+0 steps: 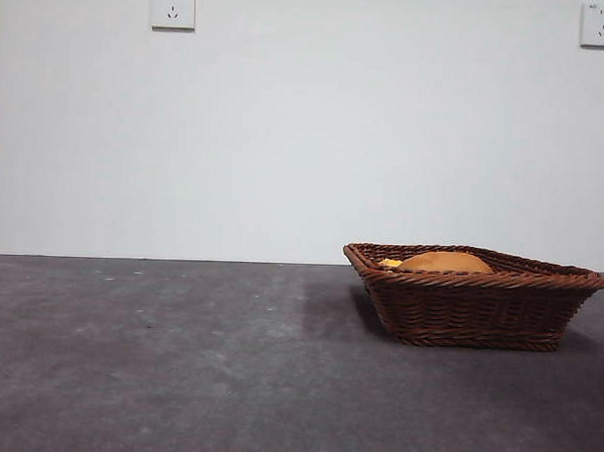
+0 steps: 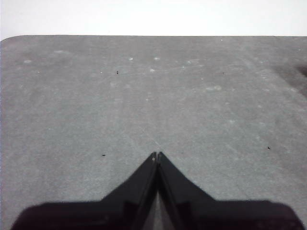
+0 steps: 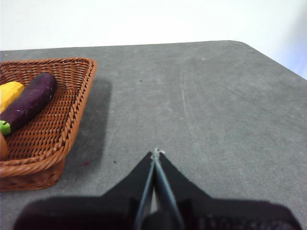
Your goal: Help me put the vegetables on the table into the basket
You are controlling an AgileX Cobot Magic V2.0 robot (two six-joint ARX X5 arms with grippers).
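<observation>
The brown wicker basket [image 1: 478, 302] stands on the dark grey table [image 1: 178, 361] at the right. The tan-brown potato [image 1: 445, 262] and a bit of the yellow vegetable [image 1: 390, 262] show above its rim. In the right wrist view the basket [image 3: 72, 115] holds the purple eggplant [image 3: 29, 101], the yellow vegetable [image 3: 8, 93] and an edge of the potato [image 3: 2, 146]. My right gripper [image 3: 155, 153] is shut and empty over bare table beside the basket. My left gripper [image 2: 157, 155] is shut and empty over bare table [image 2: 144, 96]. Neither arm shows in the front view.
A white wall with two power sockets [image 1: 173, 5] stands behind the table. The table's far edge and a rounded corner [image 3: 240, 44] show in the right wrist view.
</observation>
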